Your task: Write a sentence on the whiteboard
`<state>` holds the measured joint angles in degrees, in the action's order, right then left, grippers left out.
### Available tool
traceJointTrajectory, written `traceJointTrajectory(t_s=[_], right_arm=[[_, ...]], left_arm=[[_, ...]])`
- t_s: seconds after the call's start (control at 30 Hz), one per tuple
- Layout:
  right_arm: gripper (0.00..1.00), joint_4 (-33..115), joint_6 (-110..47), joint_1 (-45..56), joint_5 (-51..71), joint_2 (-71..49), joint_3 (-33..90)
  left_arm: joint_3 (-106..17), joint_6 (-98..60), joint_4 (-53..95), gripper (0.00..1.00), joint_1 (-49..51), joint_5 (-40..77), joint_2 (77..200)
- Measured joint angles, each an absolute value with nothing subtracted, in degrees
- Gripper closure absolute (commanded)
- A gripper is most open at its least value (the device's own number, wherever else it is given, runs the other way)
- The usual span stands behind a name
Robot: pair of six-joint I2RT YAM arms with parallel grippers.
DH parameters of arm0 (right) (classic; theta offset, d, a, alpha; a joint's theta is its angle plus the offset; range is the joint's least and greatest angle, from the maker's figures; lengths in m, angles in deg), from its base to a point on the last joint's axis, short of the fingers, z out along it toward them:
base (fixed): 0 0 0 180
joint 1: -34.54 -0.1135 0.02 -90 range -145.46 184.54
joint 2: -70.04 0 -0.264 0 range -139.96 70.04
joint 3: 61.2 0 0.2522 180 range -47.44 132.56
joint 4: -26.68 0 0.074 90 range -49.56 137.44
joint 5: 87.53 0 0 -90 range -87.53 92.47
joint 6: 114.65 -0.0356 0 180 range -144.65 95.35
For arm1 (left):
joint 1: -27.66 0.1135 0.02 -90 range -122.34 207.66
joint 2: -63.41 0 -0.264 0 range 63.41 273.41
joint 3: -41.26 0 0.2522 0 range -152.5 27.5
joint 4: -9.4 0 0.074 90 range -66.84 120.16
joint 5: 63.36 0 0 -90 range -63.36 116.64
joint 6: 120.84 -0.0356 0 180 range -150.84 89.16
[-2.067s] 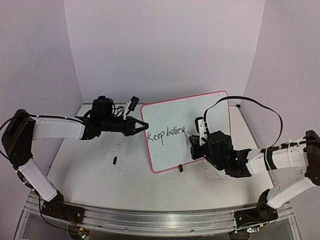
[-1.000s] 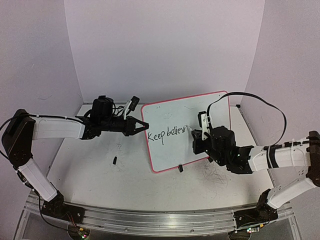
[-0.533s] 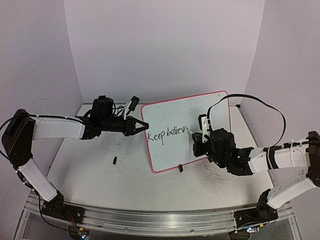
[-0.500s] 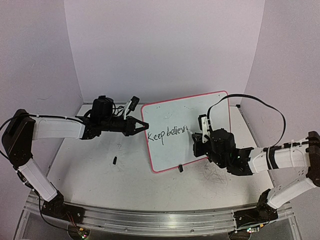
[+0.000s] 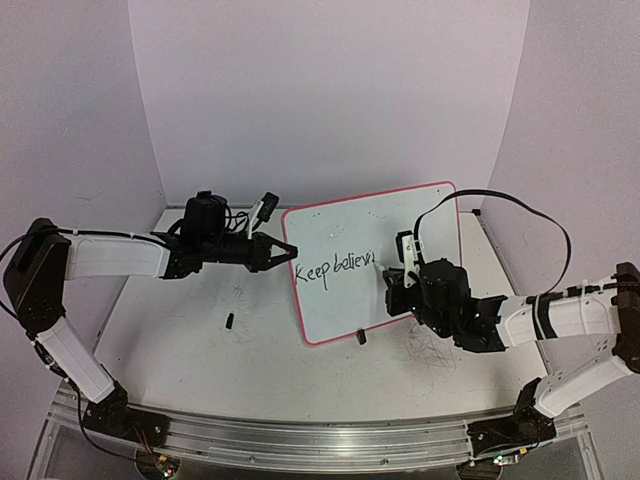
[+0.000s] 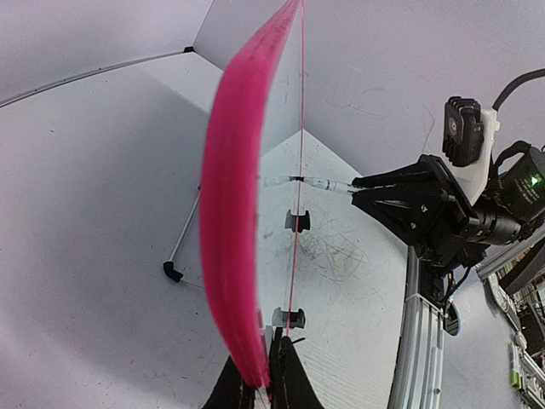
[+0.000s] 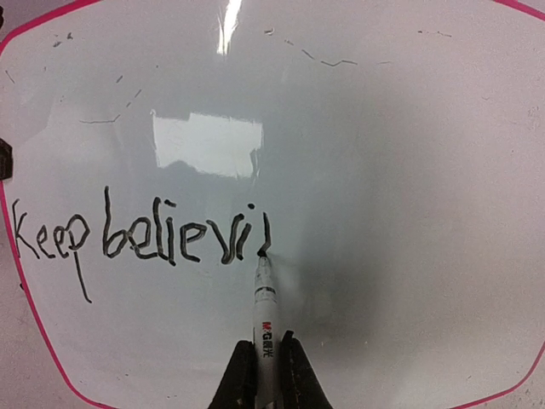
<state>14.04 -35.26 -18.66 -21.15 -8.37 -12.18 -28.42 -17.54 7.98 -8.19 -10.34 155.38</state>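
From above, we see the whiteboard [image 5: 400,215] standing up on the table [image 5: 200,340]. Our left gripper [image 5: 283,252] is pinched tight on its left edge, so the board does not tip when we press on it. Our right gripper [image 5: 392,279] is squeezed around a marker [image 5: 383,268].

The left wrist view shows the pink rim [image 6: 234,239] clamped between our left fingers.

The right wrist view shows the marker tip touching the board right after "Keep believi", the part of the sentence [image 7: 145,234] written so far. We think more letters are needed.
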Motion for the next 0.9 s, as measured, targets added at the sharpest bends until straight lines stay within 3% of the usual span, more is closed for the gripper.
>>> traceJointTrajectory(t_s=[0.9], right_arm=[[1.00,13.5,-33.1,-18.6,-23.7,-9.5,-9.9]], left_arm=[[-28.4,-17.5,8.2,1.00,-8.2,-10.1,155.4]])
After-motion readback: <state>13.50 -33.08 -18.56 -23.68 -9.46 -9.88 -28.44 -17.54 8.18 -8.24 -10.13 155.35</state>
